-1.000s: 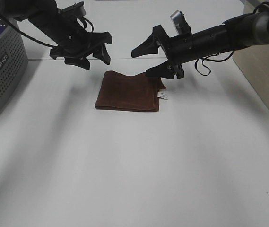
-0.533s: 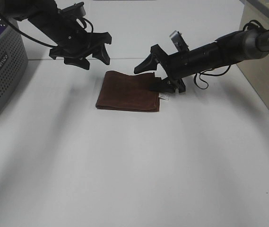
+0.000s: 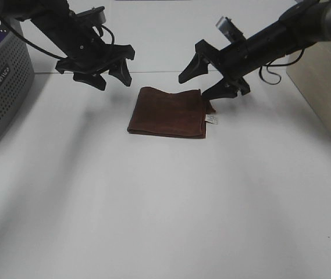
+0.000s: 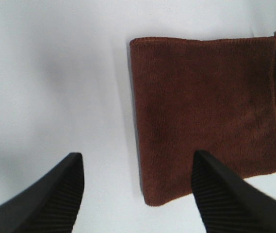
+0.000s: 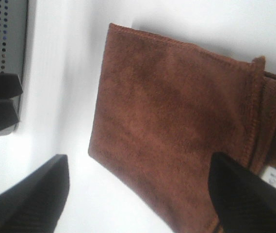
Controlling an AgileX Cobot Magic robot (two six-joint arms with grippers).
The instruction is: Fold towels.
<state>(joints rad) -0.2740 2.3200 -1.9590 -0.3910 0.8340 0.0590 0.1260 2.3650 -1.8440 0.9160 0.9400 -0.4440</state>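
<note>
On the white table, a bit back from the middle, the brown towel lies flat in a folded rectangle, with its small white tag poking out at the right-hand corner. Over by the left edge sits a grey perforated basket, well clear of the action. The left gripper hovers above the table just behind the towel's left side, jaws spread wide and holding nothing; its wrist camera looks straight down on the cloth between the two dark fingers. The right gripper hangs over the towel's back right corner, also spread wide and empty, with the lower finger close to the slightly rumpled edge near the tag, though it's hard to say if it actually touches. Looks like the fold is done and the next bit is for both arms to draw back and leave the towel as it lies. To do that well, the right arm probably wants to keep clear of all the layers at the tag corner, not just the top one, and the left should keep clear of the opposite side so the stack doesn't slide on the slick table. Going slow would help keep the edges lined up.
</note>
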